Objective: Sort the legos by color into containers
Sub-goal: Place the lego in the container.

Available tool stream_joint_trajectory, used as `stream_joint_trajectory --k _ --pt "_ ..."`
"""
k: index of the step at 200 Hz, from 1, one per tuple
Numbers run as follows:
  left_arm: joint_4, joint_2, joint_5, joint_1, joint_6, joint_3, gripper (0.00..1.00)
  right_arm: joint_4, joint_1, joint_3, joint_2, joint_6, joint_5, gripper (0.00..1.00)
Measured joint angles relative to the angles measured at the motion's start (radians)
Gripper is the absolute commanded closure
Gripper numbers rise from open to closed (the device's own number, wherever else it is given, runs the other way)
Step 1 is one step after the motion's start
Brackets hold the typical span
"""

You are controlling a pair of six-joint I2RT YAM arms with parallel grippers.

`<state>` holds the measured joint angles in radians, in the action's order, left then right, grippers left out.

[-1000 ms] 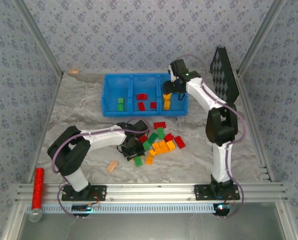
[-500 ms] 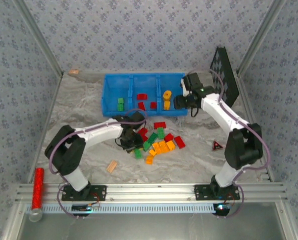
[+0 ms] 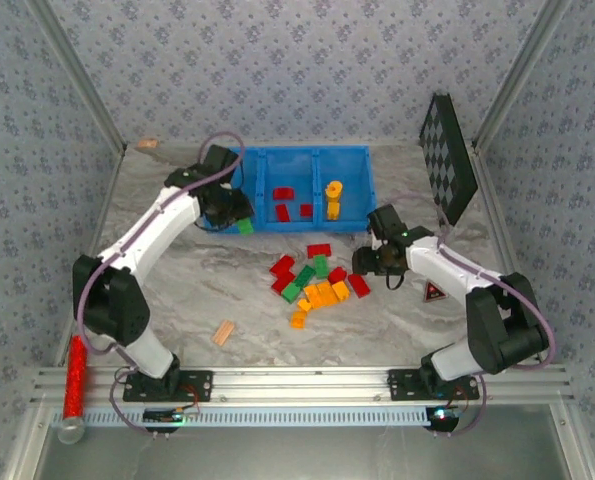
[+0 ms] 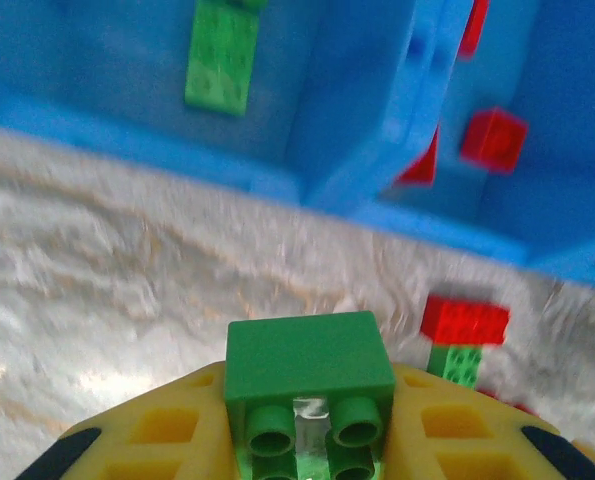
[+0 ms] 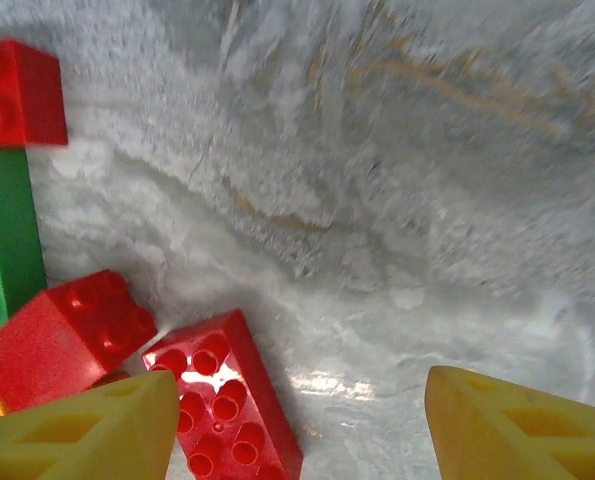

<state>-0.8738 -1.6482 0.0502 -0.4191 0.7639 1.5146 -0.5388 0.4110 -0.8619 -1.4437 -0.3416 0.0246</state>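
Three open compartments sit side by side in the blue bin (image 3: 297,151). The left gripper (image 3: 235,214) hangs at the bin's front wall, by the left compartment. Its fingers are pinched on a green brick (image 4: 309,372), whose studs face the wrist camera. Just past that wall, another green piece (image 4: 222,62) lies on the floor of the left compartment. The middle compartment holds red bricks (image 3: 283,194), and the right one holds an orange-yellow stack (image 3: 332,198).

The right gripper (image 3: 369,262) sits low over the table in front of the bin's right end. Its yellow fingers (image 5: 87,430) are spread wide with nothing held between them. A red brick (image 5: 227,400) lies on the table just beside one fingertip, with another red one touching it on the far side.

The loose legos (image 3: 315,282), which are red, green and orange-yellow, lie in a cluster on the table in front of the bin's middle and right compartments, apart from its wall.
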Motion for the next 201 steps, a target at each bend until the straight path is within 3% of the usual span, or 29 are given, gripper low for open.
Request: stream_joint_trajectory --k 34,102,201 --pt "0.002 -0.123 -0.024 0.07 -0.066 0.16 0.77 0.032 0.033 0.031 0.001 -0.03 -0.002 0.32" --pt "0.001 -0.378 -0.026 0.164 -0.102 0.316 0.78 0.066 0.042 0.058 0.0 -0.06 -0.014 0.32" --pt "-0.04 -0.644 -0.025 0.177 -0.12 0.529 0.77 0.109 0.06 0.084 -0.021 -0.074 -0.014 0.32"
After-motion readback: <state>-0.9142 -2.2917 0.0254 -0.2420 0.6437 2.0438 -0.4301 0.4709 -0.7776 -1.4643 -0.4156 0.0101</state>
